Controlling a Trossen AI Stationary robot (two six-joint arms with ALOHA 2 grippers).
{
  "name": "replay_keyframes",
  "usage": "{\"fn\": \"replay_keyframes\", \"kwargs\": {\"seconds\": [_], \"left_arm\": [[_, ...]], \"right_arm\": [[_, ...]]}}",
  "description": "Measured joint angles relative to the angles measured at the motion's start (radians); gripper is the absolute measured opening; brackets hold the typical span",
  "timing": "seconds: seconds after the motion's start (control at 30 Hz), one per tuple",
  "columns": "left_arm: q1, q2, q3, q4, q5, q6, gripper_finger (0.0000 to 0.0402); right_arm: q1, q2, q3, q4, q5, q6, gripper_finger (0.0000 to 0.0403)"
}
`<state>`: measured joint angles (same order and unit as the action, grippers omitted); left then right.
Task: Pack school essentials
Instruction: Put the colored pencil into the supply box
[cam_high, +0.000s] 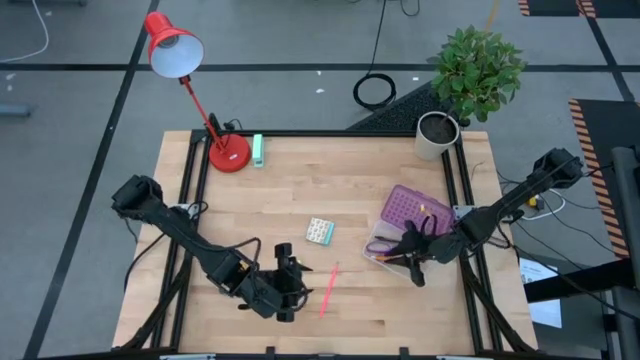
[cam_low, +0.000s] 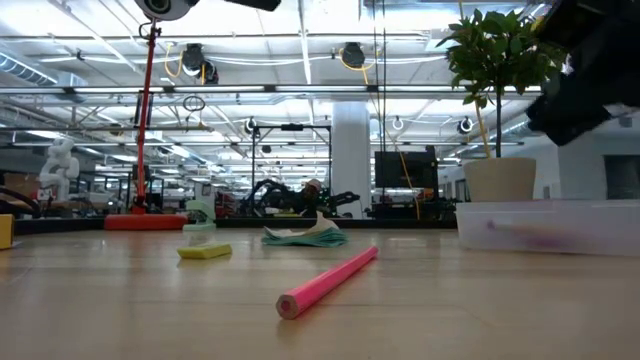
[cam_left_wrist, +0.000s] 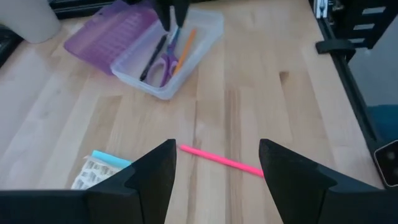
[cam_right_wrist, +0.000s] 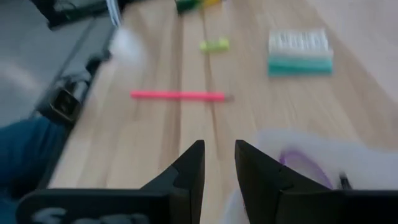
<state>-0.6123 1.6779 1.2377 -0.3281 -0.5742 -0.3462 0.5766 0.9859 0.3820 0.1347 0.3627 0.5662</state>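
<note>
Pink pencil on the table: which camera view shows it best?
The left wrist view: the pink pencil lies whole on bare wood between the left claw's open fingers. The low view shows it large but at a slant. The high view shows only a thin sliver; the right wrist view shows it blurred.

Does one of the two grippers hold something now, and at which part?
Nothing is held. The left gripper is open near the pink pencil; the right gripper, over the clear box, is empty.

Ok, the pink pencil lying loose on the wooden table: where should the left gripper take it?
Grip the pink pencil at mid-length, from straight above, fingers across its thin shaft. It lies flat with bare wood on both sides, and the open left gripper sits just beside it.
</note>
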Motion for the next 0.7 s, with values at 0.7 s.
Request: {"fn": "replay_keyframes", "kwargs": {"seconds": [0.7], "left_arm": [[0.081, 0.282, 0.000, 0.138, 0.164, -0.123, 0.0234]], "right_arm": [[-0.034, 0.264, 0.288, 0.072, -0.056, -0.426, 0.0084]]}}
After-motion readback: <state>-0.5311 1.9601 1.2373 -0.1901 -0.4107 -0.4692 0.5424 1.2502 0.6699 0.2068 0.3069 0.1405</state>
